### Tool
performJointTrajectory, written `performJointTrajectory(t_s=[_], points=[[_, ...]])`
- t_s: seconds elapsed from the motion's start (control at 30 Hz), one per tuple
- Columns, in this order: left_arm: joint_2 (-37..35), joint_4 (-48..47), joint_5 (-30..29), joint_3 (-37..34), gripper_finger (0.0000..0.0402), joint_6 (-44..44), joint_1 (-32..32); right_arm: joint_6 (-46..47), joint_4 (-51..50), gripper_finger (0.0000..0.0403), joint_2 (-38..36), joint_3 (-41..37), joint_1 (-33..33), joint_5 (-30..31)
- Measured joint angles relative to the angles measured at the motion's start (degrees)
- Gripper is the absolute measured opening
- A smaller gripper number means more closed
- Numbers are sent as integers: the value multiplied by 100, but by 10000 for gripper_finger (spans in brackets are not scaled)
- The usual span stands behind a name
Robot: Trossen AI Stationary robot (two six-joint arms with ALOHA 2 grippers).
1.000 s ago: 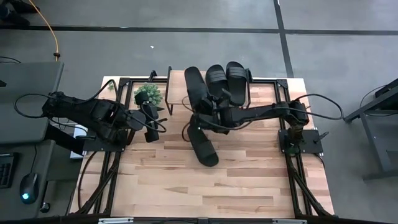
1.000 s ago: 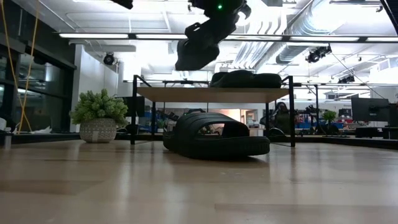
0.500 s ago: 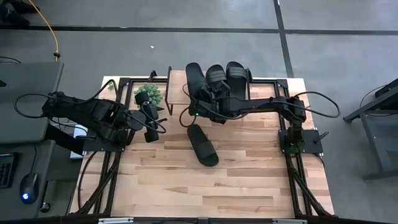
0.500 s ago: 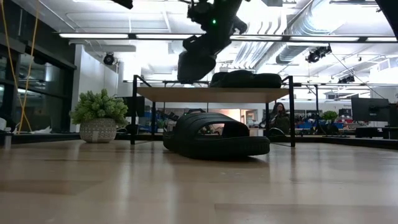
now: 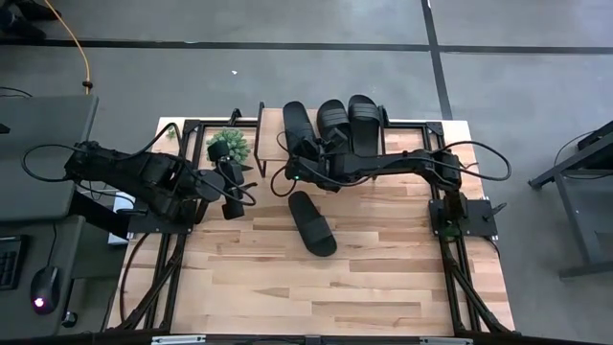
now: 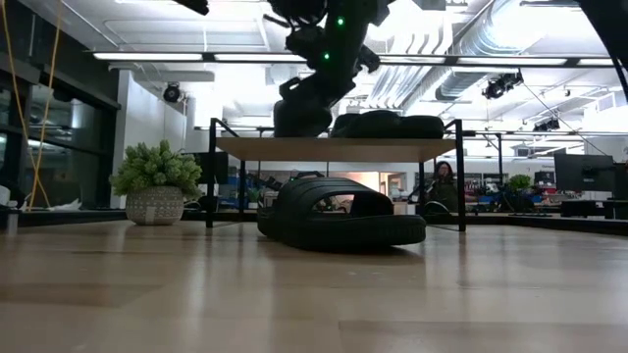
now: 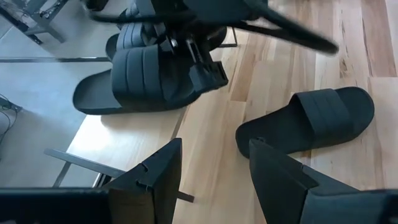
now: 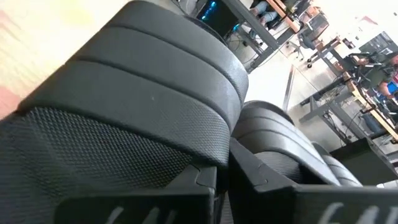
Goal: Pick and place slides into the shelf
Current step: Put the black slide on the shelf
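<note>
slide (image 6: 343, 213) on table | three slides (image 6: 388, 125) atop shelf (image 6: 334, 147) | plant (image 6: 155, 182) beside

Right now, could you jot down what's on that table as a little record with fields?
Slides on shelf: three, side by side
Leftmost shelf slide: right gripper shut on its strap
Slide on table: one, lying in front of the shelf
Left gripper: jaws apart, holding nothing, waiting at table's left
Potted plant: beside the shelf

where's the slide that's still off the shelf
In the high view the lone slide lies on the table near its middle, just in front of the shelf, between the two arms.
</note>
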Motion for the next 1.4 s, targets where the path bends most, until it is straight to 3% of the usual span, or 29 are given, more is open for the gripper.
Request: performJointTrajectory(t_s=[0.27, 0.6, 0.77, 1.23, 1.4], points=[[0, -112, 3, 0, 170, -28, 0, 192, -57, 0, 73, 0, 0, 8], [0, -111, 16, 0, 170, -44, 0, 1203, -1251, 0, 71, 2, 9, 284], [0, -109, 16, 0, 170, -44, 0, 1185, -1262, 0, 71, 0, 15, 251], [0, -105, 16, 0, 170, -70, 0, 894, -1064, 8, 71, 0, -81, -94], [0, -105, 25, 0, 170, -88, 0, 897, -1043, 22, 49, 2, -192, -636]])
